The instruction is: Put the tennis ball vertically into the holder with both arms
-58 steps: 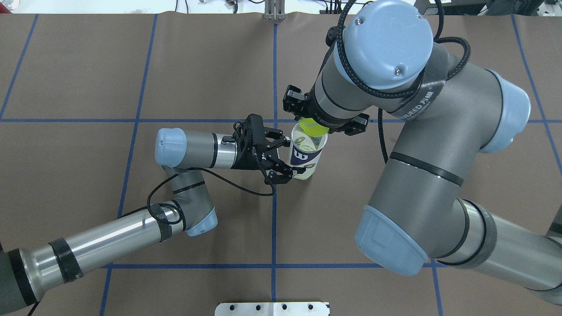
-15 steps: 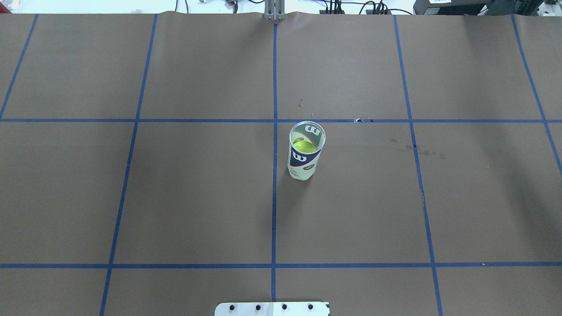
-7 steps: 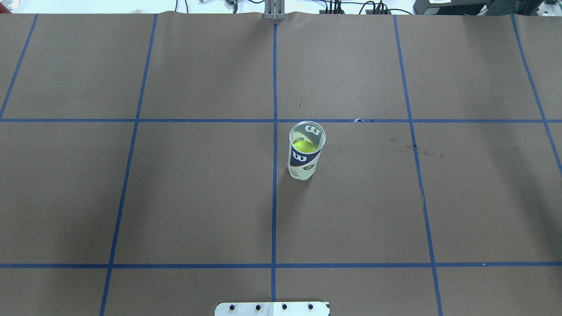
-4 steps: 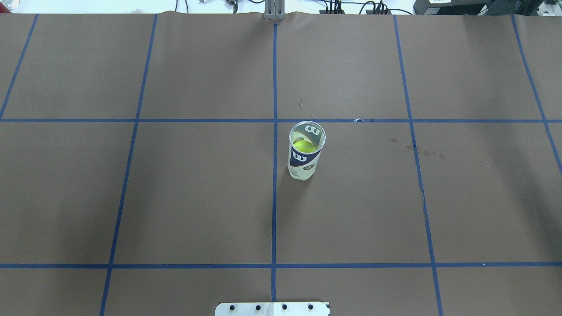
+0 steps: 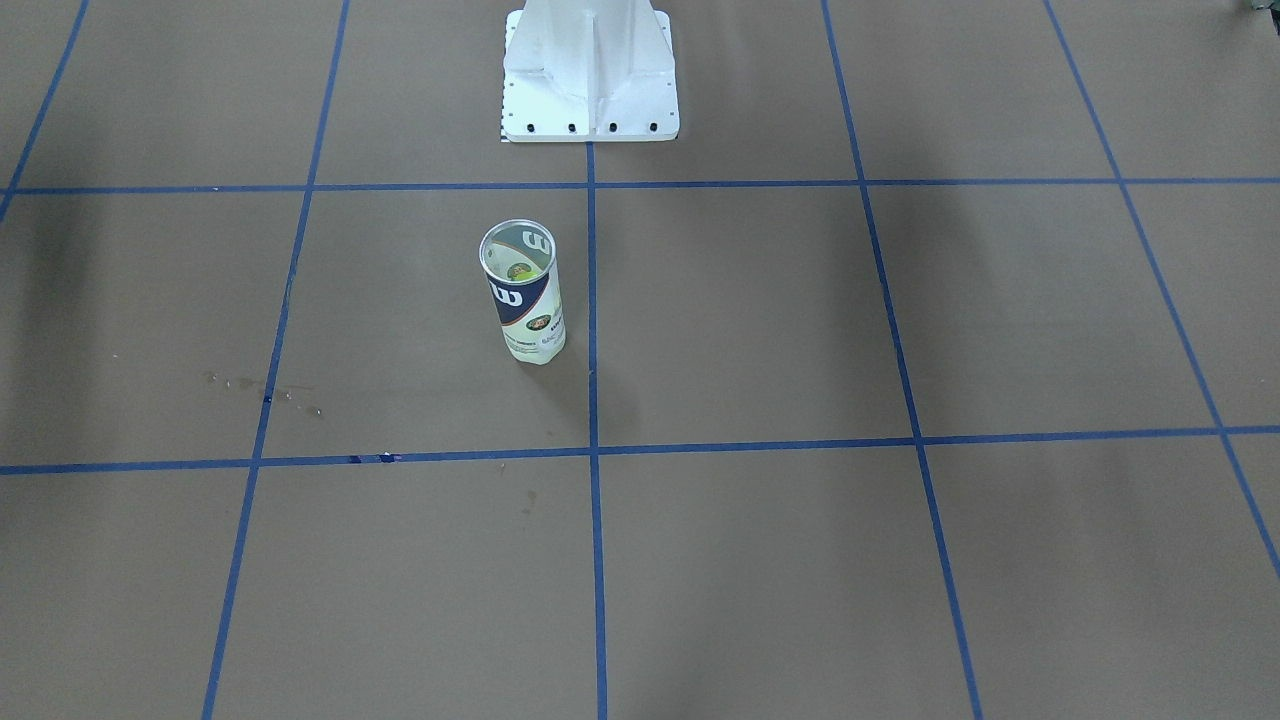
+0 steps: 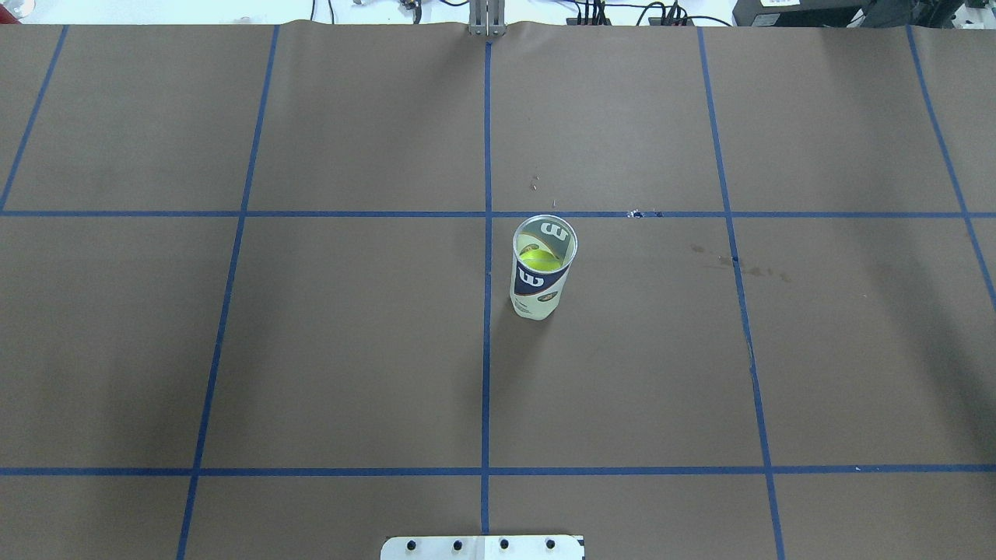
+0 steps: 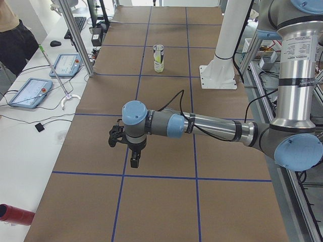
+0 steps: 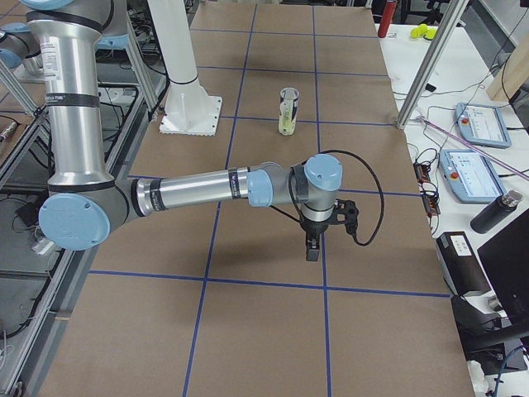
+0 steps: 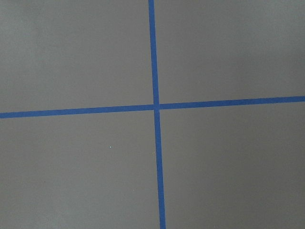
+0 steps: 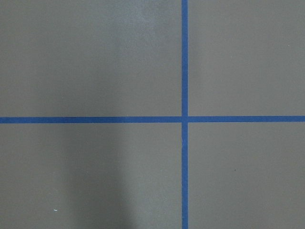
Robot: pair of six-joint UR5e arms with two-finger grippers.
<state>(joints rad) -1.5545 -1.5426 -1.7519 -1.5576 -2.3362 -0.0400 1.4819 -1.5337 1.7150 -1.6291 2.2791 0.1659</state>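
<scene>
The holder (image 6: pixel 543 268) is a clear can with a navy-and-white "W" label, and it stands upright by the table's middle tape line. It also shows in the front view as the holder (image 5: pixel 523 295). A yellow-green tennis ball (image 6: pixel 537 259) lies inside it, below the rim. Both arms are away from it. My left gripper (image 7: pixel 132 160) hangs finger-down over the brown paper near the table's left end. My right gripper (image 8: pixel 312 248) hangs the same way near the right end. Both are open. Both wrist views show only paper and blue tape.
The white pedestal base (image 5: pixel 590 70) stands at the robot's side of the table. Teach pendants (image 7: pixel 30 91) and a red bottle (image 7: pixel 15 214) lie on the side bench, where a person (image 7: pixel 15 30) stands. An aluminium post (image 8: pixel 421 66) rises beside the table.
About eight seconds ago both grippers were at the holder, the ball at its mouth. Now the ball lies inside and both arms have left the overhead view. The last two seconds show no change.
</scene>
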